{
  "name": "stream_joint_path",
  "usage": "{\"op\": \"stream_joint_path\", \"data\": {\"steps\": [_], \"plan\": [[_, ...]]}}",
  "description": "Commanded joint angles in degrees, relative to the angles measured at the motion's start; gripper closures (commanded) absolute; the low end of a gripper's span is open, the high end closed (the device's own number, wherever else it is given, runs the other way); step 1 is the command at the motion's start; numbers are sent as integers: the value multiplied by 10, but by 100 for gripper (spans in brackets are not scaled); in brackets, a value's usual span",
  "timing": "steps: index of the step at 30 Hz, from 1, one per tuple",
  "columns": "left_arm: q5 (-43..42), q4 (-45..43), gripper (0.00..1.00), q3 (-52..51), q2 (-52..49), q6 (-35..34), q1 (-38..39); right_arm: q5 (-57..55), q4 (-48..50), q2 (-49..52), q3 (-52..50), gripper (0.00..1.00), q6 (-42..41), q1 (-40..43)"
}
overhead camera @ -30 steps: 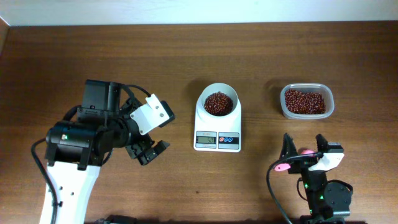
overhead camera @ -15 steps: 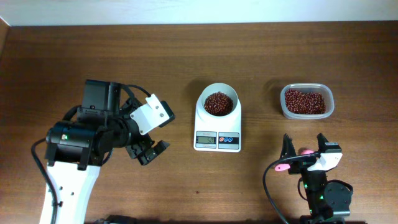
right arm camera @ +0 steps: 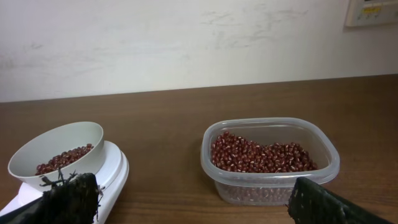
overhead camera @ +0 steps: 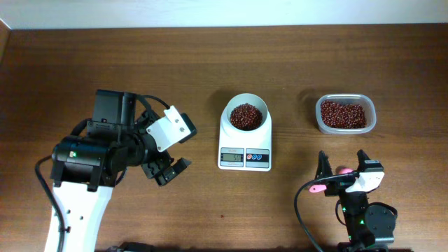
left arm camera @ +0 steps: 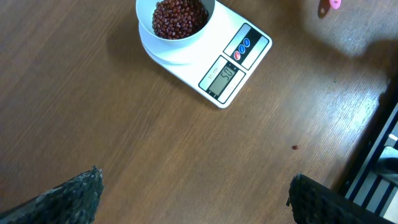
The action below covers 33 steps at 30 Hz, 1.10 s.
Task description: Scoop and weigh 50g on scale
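Scale [overhead camera: 245, 148] sits mid-counter [overhead camera: 210, 63], display and red and blue buttons facing the near edge. White bowl [overhead camera: 233, 108] rests on its platform, upright. Beans [overhead camera: 246, 116] lie heaped in the bowl bottom and fill well under half its depth, as the right wrist view shows. In the left wrist view the display reads what looks like 50.

Clear tub [overhead camera: 318, 124] stands to the right of the scale, apart from it, open-topped, with a layer of the same red-brown beans inside.

Left fingers [left arm camera: 71, 199]: spread wide, nothing between them, over bare counter to the left of the scale and clear of it.

Right fingers [right arm camera: 68, 199]: spread wide, nothing gripped, well above the near right of the counter, pointing toward tub and scale.

Pink spoon [overhead camera: 317, 187] shows from overhead just at the right fingers. One end pokes out to their left; cannot tell whether it touches them.
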<state>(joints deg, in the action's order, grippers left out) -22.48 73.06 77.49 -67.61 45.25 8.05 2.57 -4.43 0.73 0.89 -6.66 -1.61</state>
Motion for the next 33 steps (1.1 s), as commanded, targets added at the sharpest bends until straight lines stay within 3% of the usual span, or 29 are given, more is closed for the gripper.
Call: {"op": "stream_joint_path", "data": {"steps": [1,9,19,33], "plan": [[-1,0,1,5,1,7,-3,-3,-2,-5,-6,1,5,-7],[-1,1,1,5,1,7,-3,-10,-3,-5,-6,1,5,-7],[-1,1,1,5,1,7,-3,-9,-2,-5,-6,1,82,-7],[-1,0,1,5,1,7,-3,-5,-2,-5,-6,1,81,-7]]}}
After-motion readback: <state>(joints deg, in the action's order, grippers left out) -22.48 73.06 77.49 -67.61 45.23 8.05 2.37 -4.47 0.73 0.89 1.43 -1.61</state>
